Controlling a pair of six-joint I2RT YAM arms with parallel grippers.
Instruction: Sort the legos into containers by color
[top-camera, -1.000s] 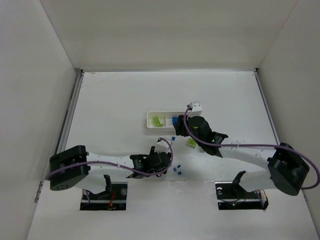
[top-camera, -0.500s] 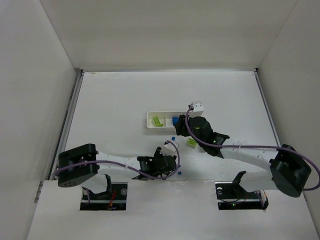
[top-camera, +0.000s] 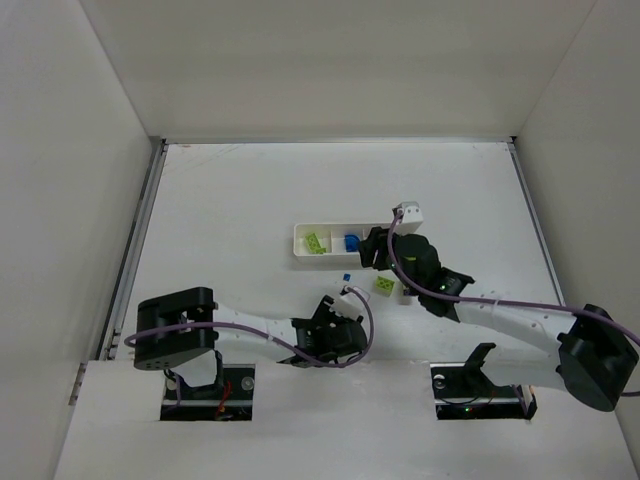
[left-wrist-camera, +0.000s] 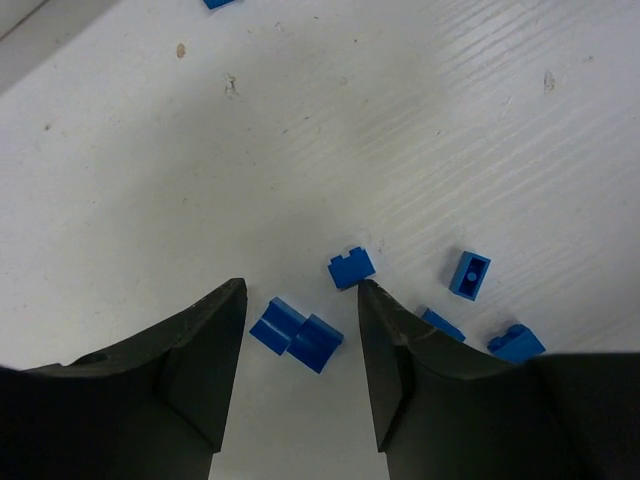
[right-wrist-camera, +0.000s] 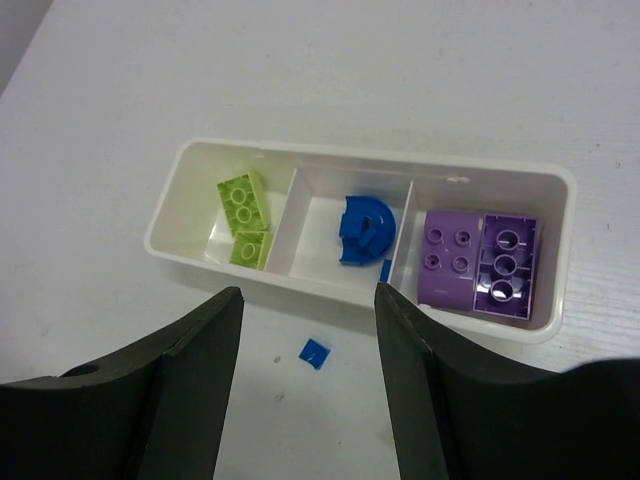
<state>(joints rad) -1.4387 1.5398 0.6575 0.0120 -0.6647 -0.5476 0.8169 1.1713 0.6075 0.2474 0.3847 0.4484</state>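
top view, hidden: the right arm (top-camera: 510, 318) reaches over the right end of the tray (top-camera: 298, 240), so that compartment cannot be seen. The left arm (top-camera: 250, 328) covers its own jaws and whatever lies under them.
top view, around: one lime green brick (top-camera: 384, 285) lies on the worktop (top-camera: 230, 220) just near of the tray, close beside the right arm. One blue bit (top-camera: 347, 277) lies loose to its left.
top view, count: the tray shows a green patch and a blue patch, too small to count as pieces.
left wrist, hidden: one blue bit (left-wrist-camera: 440, 325) is half behind the right-hand finger (left-wrist-camera: 395, 380); another (left-wrist-camera: 218, 3) is cut off at the top edge.
left wrist, left jaws: partly open with nothing gripped. Two touching blue bits (left-wrist-camera: 296, 334) lie on the worktop between the fingers.
left wrist, count: seven blue bits, including three more lying apart (left-wrist-camera: 351, 267), (left-wrist-camera: 469, 275), (left-wrist-camera: 517, 343).
right wrist, hidden: a small blue bit (right-wrist-camera: 385, 270) in the middle compartment is partly behind a finger (right-wrist-camera: 430, 390).
right wrist, right jaws: wide apart and empty, above the tray's near wall.
right wrist, count: the left compartment holds two lime green bricks (right-wrist-camera: 243, 200). The middle one holds one round blue piece (right-wrist-camera: 365, 228) and that bit. The right one holds two purple bricks (right-wrist-camera: 452, 260).
right wrist, around: one blue bit (right-wrist-camera: 315, 352) lies on the worktop just outside the tray.
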